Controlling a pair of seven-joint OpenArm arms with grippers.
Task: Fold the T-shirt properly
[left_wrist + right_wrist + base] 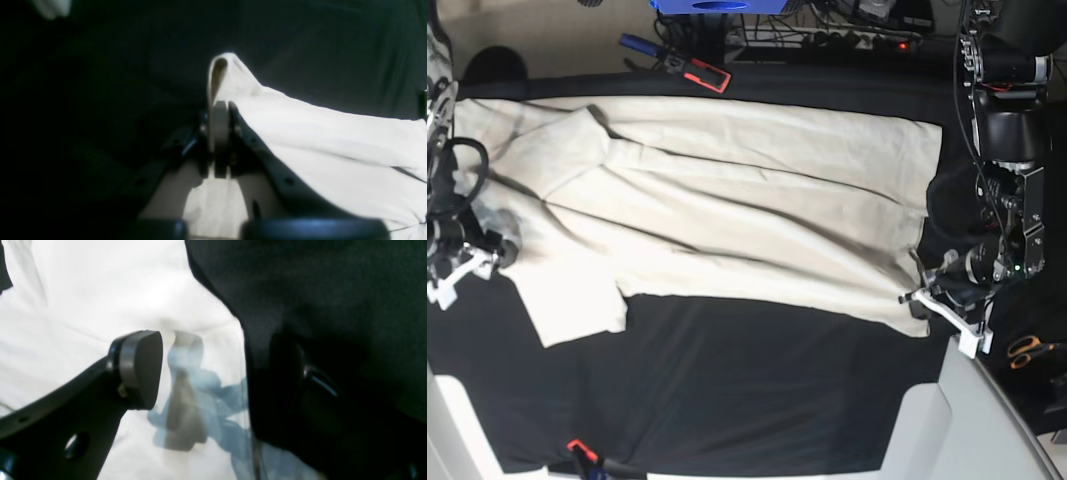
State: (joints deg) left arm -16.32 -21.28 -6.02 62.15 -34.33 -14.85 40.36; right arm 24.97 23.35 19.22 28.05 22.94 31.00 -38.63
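As T-shirt (727,190) lies lengthwise left-right | left gripper (220,110) pinches its hem | right gripper (213,370) gapes empty.

A black cloth (727,380) covers the table. Orange-handled scissors (1028,350) lie at the right edge, and a red tool (705,73) rests top centre.

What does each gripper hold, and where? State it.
The left gripper is shut on the T-shirt, pinching a corner of its edge. The right gripper holds nothing; its jaws stand open.

black tabletop (727,380), beige T-shirt, orange scissors (1027,350)
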